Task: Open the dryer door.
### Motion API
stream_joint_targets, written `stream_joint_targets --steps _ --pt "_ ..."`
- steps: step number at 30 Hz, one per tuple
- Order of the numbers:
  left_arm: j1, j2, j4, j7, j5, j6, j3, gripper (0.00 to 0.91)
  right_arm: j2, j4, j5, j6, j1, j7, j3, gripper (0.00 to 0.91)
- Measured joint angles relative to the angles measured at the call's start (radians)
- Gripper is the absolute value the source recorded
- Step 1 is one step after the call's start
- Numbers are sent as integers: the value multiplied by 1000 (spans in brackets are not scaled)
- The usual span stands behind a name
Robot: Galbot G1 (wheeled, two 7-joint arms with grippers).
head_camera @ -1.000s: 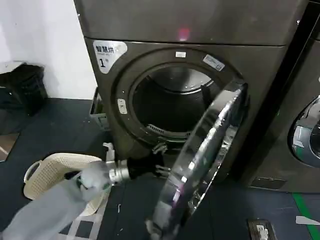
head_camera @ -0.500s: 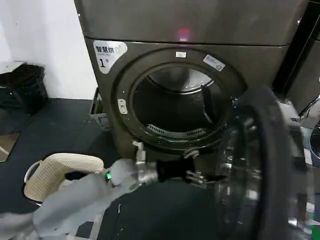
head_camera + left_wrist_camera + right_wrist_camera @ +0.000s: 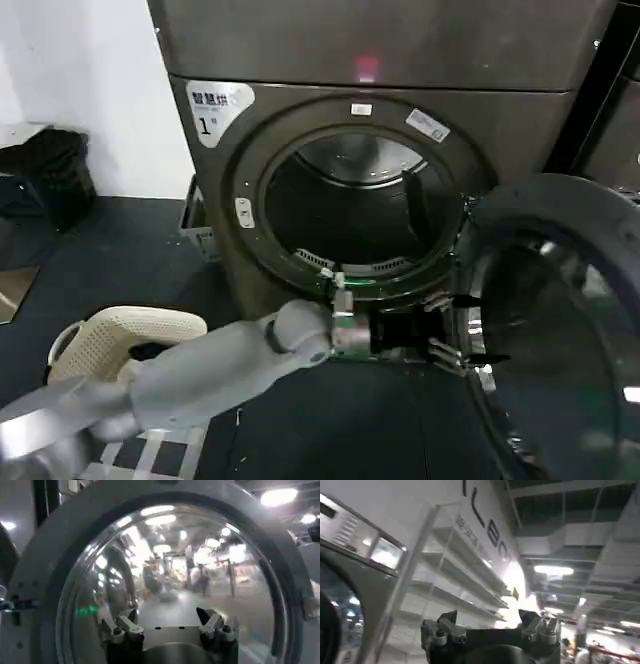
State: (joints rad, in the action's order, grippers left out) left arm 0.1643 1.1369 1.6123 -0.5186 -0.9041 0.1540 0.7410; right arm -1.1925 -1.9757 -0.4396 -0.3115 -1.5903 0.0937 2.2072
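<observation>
Nearest the head camera, the grey left arm rises from the lower left corner of the frame and reaches toward the centre right. Its left gripper (image 3: 462,340) sits just below the middle of the picture, at the inner edge of the dryer door (image 3: 560,330). The fingers stand wide apart with nothing between them; in the left wrist view the same gripper (image 3: 169,626) shows both fingers spread, facing the door's (image 3: 170,565) dark grey inner side and its domed glass, which mirrors ceiling lights. Whether the fingertips touch the door rim I cannot tell.

The dryer door fills the right side of the head frame, swung well out from the machine, its inner face turned toward the camera and its lower part running off the bottom edge.

Left of the arm, at the lower left, a cream laundry basket (image 3: 115,335) lies on the dark floor (image 3: 130,260).

Behind, the dryer (image 3: 380,60) takes up the upper centre, its silver label (image 3: 215,108) marked "1" at the upper left of the front panel and the round drum opening (image 3: 345,215) standing uncovered in the middle.

The right gripper (image 3: 492,629) shows in the right wrist view, raised against shelving and ceiling lights, fingers spread wide and empty.
</observation>
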Motion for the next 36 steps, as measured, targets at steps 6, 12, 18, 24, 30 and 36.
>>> stream_joint_targets --steps 6,12,18,24,30,36 --pt "-30 90 -77 13 7 0 33 907 18 16 -4 -2 -21 2 48 907" --pt "-43 181 -152 62 11 -1 34 907 37 40 -7 -1 -33 7 84 907" --pt "-36 212 -179 92 17 4 20 907 56 61 -5 5 -35 6 112 907" --pt "-18 187 -174 112 19 77 -5 907 67 70 -2 8 -28 2 120 907" --pt "22 132 -160 167 98 202 -49 907 73 78 -3 11 -23 2 120 907" --pt "67 27 -87 205 109 260 -104 907 85 90 -3 12 -16 2 134 907"
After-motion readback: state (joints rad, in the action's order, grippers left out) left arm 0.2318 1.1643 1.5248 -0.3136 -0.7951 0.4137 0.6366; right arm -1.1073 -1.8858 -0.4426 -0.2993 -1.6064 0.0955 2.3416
